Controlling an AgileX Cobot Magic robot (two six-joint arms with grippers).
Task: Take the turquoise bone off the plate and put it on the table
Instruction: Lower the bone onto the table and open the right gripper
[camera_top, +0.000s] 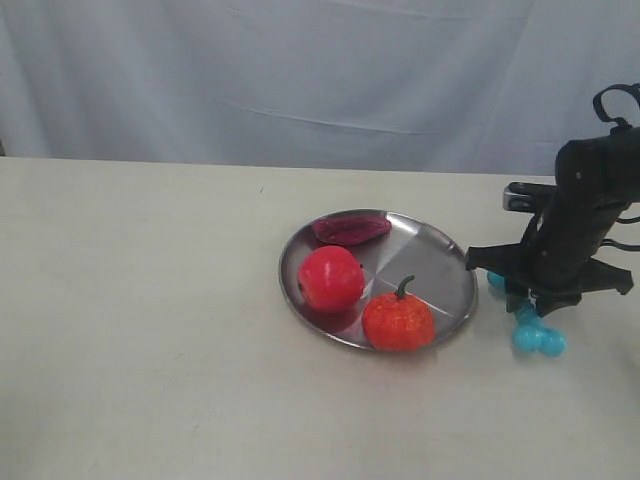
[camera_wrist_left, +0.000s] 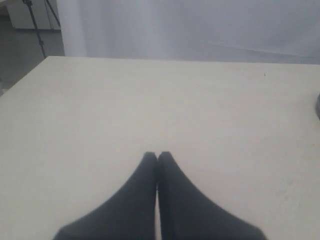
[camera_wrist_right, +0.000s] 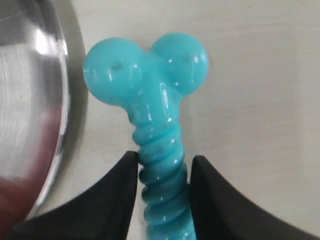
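The turquoise bone is off the plate, just past its right rim and low over the table. My right gripper points down and is shut on the bone's ribbed shaft. In the right wrist view the two-knobbed end sticks out beyond the gripper, beside the plate's rim. I cannot tell if the bone touches the table. My left gripper is shut on nothing above bare table and does not show in the exterior view.
On the plate are a red apple, a small orange pumpkin and a dark purple sweet potato. A pale curtain hangs behind the table's far edge.
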